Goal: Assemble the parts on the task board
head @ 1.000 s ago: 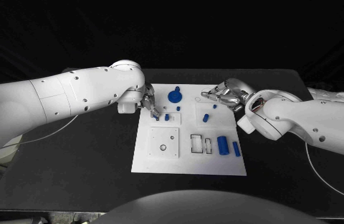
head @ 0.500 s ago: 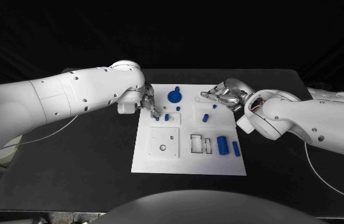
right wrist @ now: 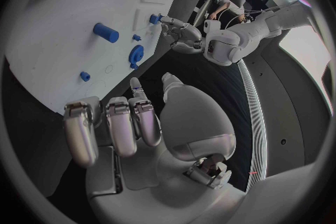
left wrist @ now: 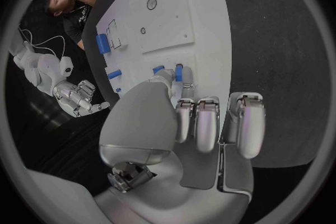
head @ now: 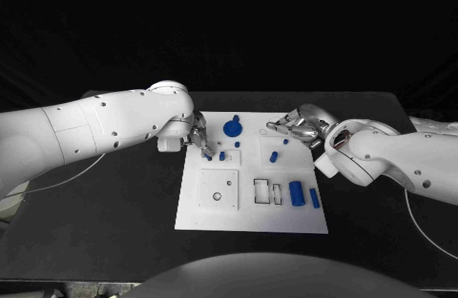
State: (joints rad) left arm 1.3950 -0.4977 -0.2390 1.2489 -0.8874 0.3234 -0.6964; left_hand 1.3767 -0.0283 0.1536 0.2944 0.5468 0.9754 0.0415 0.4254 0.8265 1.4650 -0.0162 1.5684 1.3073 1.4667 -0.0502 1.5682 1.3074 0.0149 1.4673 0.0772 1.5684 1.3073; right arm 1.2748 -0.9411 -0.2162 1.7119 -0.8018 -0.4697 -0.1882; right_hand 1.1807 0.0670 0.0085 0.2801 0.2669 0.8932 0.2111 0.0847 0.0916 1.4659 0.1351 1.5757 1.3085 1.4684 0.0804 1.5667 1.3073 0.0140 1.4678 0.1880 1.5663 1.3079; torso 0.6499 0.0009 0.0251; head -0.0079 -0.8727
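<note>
Black table (head: 114, 212) carries your white board (head: 253, 218) mid-frame. Your left hand (head: 198, 139) pinches a blue peg (head: 208, 155) at the board's upper left; if it tilts, it may jam. Your right hand (head: 294, 127) hovers empty, fingers loosely apart. Count roughly eight blue parts and one board.

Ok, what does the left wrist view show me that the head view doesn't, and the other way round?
Left wrist view: a close look from behind the left hand, whose fingertips pinch a small blue part.
Head view: the whole task board laid out, with the blue gear-like piece at its far end.
Both: the board, the large blue cylinder near its edge, and the right hand, holding nothing.
</note>
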